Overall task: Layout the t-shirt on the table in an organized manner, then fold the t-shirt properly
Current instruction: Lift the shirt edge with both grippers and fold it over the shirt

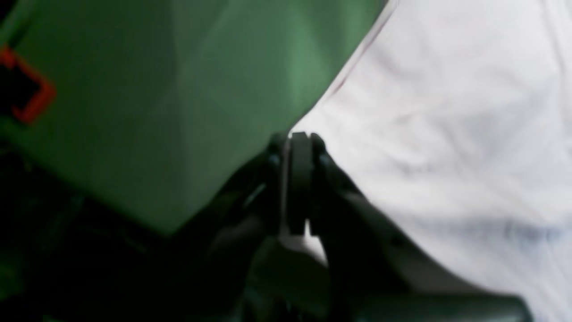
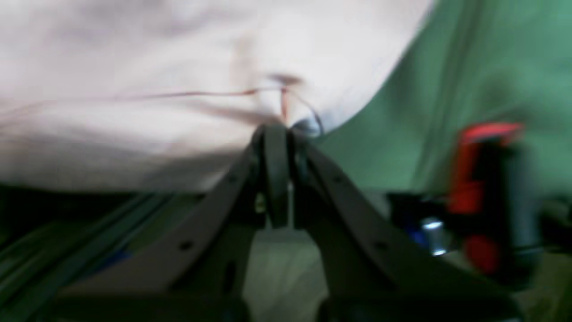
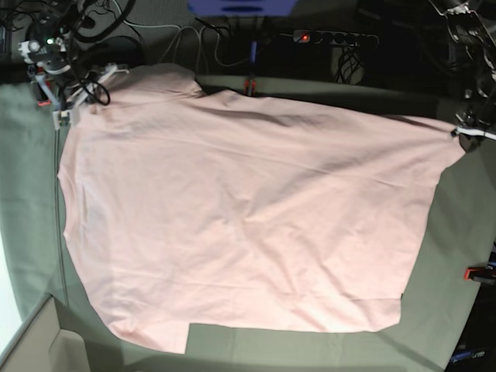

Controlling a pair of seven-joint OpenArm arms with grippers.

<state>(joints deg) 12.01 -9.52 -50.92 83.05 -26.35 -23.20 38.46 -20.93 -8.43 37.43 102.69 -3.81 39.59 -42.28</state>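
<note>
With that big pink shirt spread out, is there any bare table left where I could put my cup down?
Yes. Bare table lies between the shirt and the red clamp, and a strip runs under the shirt's bottom hem. The far corners are crowded: the left tool and right tool each pinch the shirt there, beside tangled cables.

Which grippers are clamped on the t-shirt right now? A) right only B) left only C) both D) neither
C: the left gripper and the right gripper are each shut on an edge of the pink t-shirt, which is stretched between them over the table.
</note>
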